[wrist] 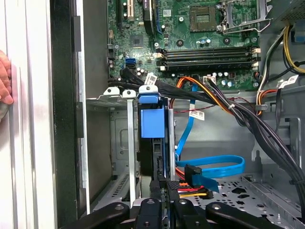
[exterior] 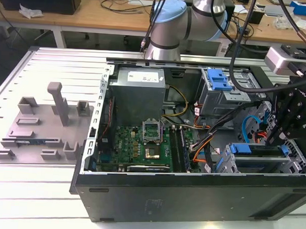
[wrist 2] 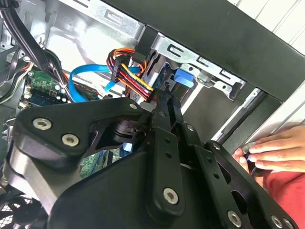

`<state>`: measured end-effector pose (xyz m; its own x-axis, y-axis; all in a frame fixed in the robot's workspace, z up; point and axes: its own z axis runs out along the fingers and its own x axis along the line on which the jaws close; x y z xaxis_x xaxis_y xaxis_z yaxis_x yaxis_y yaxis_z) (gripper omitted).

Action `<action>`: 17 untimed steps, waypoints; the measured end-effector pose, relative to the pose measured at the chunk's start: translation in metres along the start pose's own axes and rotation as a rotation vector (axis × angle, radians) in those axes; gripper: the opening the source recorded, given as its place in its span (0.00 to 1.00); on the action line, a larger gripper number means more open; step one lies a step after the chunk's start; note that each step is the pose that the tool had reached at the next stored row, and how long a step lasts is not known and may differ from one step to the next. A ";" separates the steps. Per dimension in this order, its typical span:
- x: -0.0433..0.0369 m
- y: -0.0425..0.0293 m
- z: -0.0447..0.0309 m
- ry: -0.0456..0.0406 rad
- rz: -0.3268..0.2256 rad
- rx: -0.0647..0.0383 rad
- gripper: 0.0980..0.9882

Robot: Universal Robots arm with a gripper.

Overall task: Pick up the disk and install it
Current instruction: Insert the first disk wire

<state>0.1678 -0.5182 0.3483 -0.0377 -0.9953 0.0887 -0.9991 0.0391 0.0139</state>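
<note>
The disk (wrist: 152,123) stands on edge in a slot of the grey drive cage (wrist: 131,143), its blue carrier piece level with the cage's rim. In the exterior view the disk (exterior: 241,148) shows as blue rails in the cage (exterior: 252,164) at the case's near right corner. My gripper (wrist: 165,185) is right at the disk's near end, fingers drawn together with no visible gap. Whether they pinch the carrier's edge is hidden. In the second wrist view the gripper (wrist 2: 167,99) points at the blue tab of the disk (wrist 2: 184,78). In the exterior view the gripper (exterior: 284,138) hangs over the cage.
A hand (wrist 2: 269,152) is seen past the case wall. Blue and orange cables (wrist: 209,167) lie next to the slot. A second cage with a blue latch (exterior: 218,79) sits farther back. A grey fixture (exterior: 41,125) lies at the exterior view's left.
</note>
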 end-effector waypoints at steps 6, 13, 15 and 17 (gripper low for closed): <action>-0.0002 -0.0001 0.0020 0.0000 0.000 0.000 0.07; 0.0000 -0.0002 0.0062 -0.0002 0.000 0.000 0.07; 0.0001 -0.0002 0.0069 0.0002 0.000 0.000 0.07; 0.0001 -0.0002 0.0078 0.0003 0.000 0.000 0.07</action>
<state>0.1679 -0.5190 0.3405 -0.0377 -0.9953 0.0890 -0.9991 0.0390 0.0137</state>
